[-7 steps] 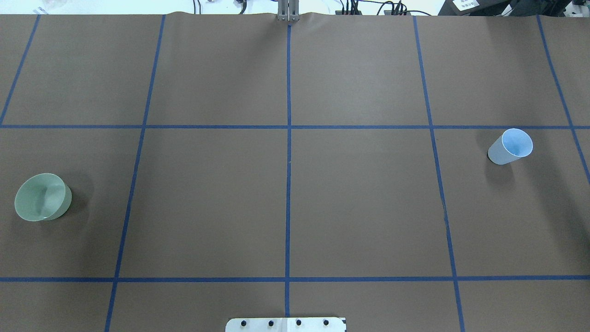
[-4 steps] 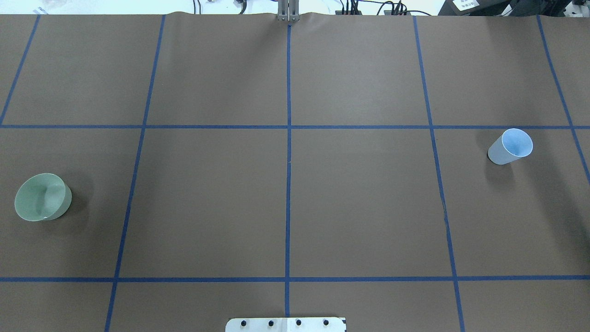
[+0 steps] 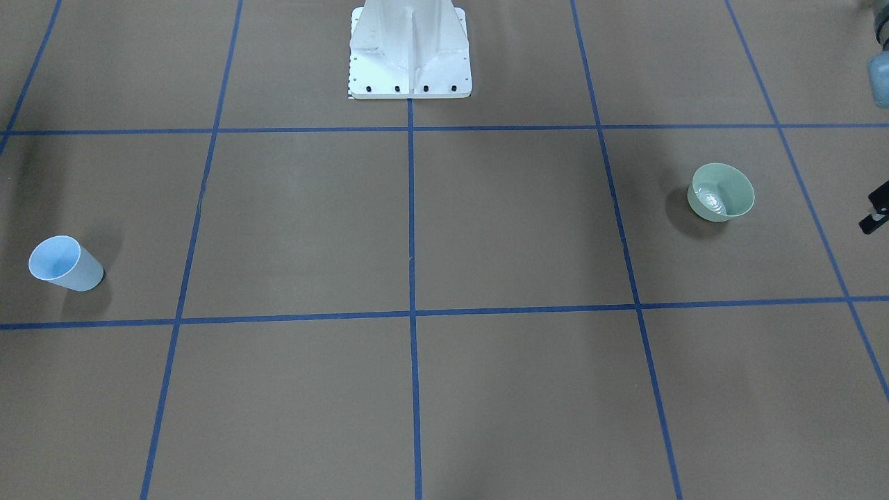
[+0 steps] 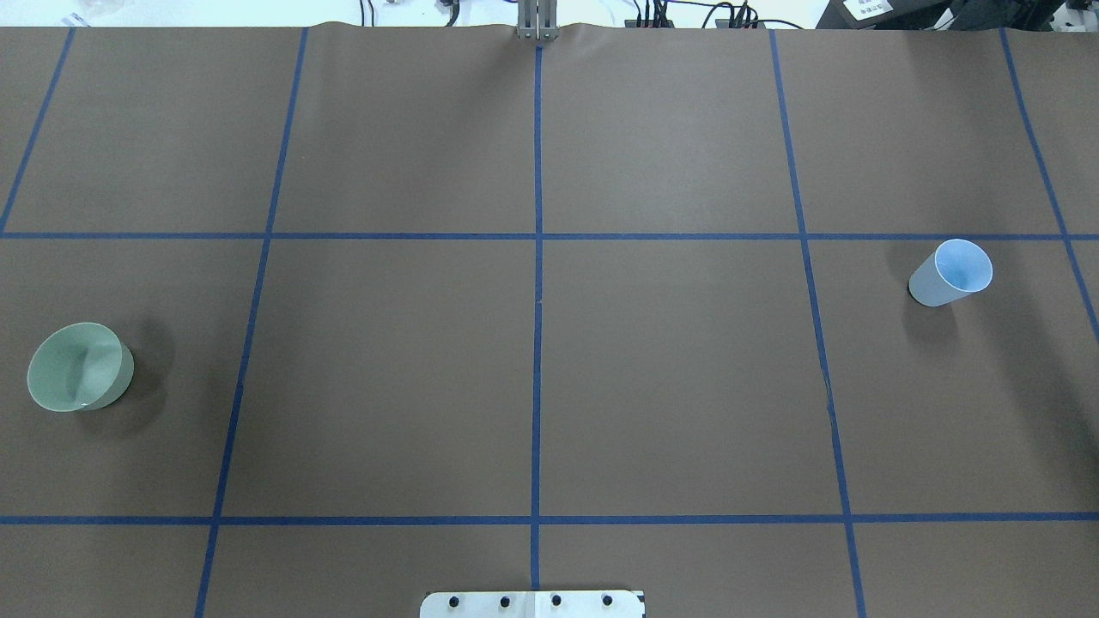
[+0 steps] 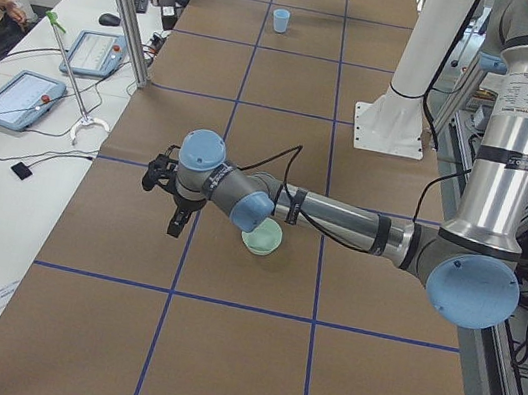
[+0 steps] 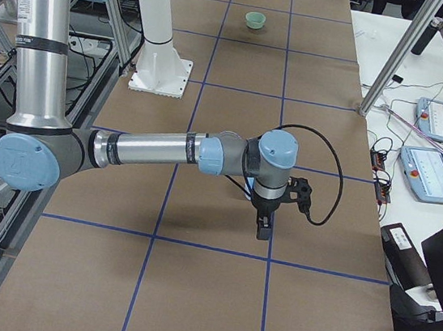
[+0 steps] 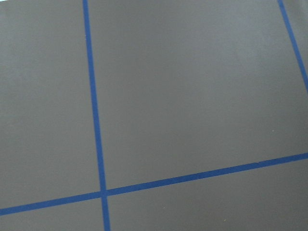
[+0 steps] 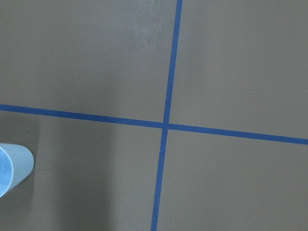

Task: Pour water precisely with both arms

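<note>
The water (image 3: 710, 201) lies in the green bowl (image 3: 736, 184), just beside the left tool (image 5: 176, 226); both tools stand wide open. I judge it best to grip the bowl's wall squarely and lift it level, while the right tool (image 6: 263, 226) takes the blue cup (image 3: 66, 262) near it.

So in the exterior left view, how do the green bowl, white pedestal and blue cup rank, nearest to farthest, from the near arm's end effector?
From the left end effector:
1. green bowl, just beside it on the table.
2. white pedestal, farther along, at the robot's side of the table.
3. blue cup, at the table's far end.
</note>
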Robot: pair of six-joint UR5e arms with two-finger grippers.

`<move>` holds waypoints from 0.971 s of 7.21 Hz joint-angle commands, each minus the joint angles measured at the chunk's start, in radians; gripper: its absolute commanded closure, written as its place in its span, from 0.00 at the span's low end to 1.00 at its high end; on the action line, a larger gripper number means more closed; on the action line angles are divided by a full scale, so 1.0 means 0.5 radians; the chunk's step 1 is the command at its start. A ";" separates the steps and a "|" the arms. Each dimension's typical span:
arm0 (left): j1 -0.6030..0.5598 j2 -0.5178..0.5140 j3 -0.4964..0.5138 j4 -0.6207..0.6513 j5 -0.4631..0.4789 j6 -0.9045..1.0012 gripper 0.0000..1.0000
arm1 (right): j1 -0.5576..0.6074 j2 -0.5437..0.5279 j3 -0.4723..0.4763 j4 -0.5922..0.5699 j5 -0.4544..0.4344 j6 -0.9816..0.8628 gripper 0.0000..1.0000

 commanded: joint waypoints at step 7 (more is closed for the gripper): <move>0.914 0.620 -0.011 -0.894 0.535 -0.659 0.24 | 0.000 -0.009 0.009 -0.001 0.000 -0.002 0.00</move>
